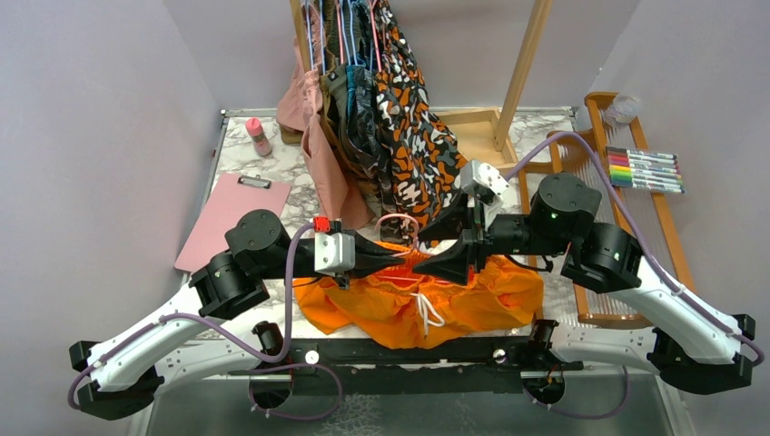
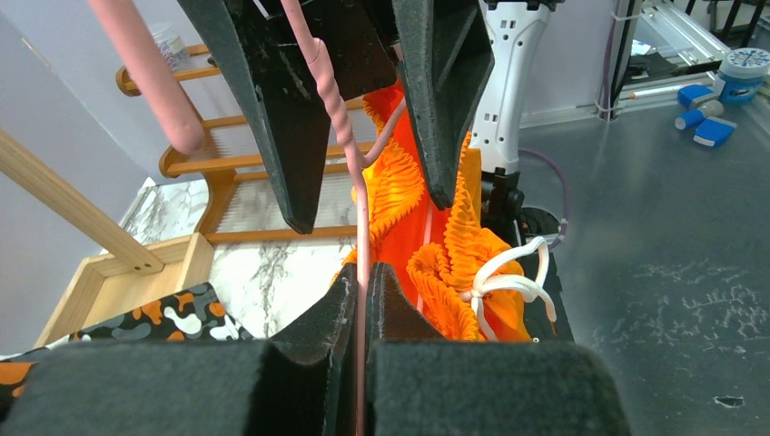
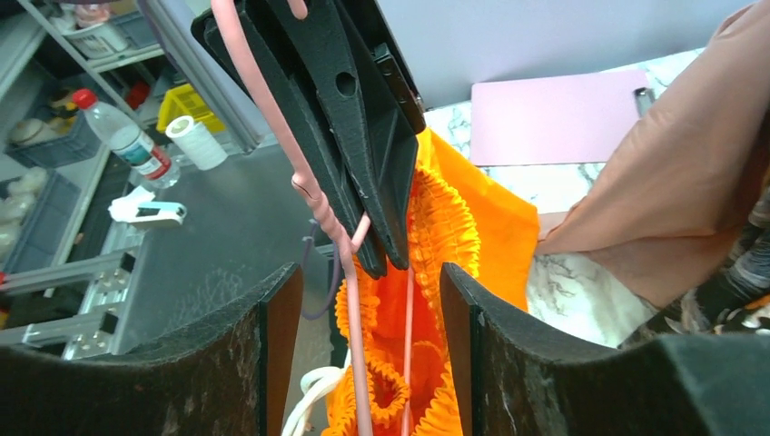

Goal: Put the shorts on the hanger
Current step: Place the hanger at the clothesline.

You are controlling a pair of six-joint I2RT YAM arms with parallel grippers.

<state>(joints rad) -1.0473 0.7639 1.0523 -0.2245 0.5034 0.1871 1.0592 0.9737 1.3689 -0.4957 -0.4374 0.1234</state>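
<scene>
The left pincer [image 2: 361, 283] pinched the hanger [image 2: 361, 218]; the right pincer [image 3: 370, 291] was spread around it. The shorts [image 1: 472, 304], soft, light and floppy, hung from the hanger beneath both pincers and looked best gripped at their gathered elastic band.

Two claws, the left gripper [image 2: 365, 277] and right gripper [image 3: 368, 272], have one pink hanger [image 2: 359, 182] and one orange shorts [image 1: 472, 304] between them, and one clipboard [image 1: 231, 218] and one bottle [image 1: 259, 136] beyond the left.

Your arms meet tip to tip over mid-bench: left gripper [image 2: 363, 280] is pinched tight, right gripper [image 3: 368, 283] faces it, jaws spread wide.
</scene>
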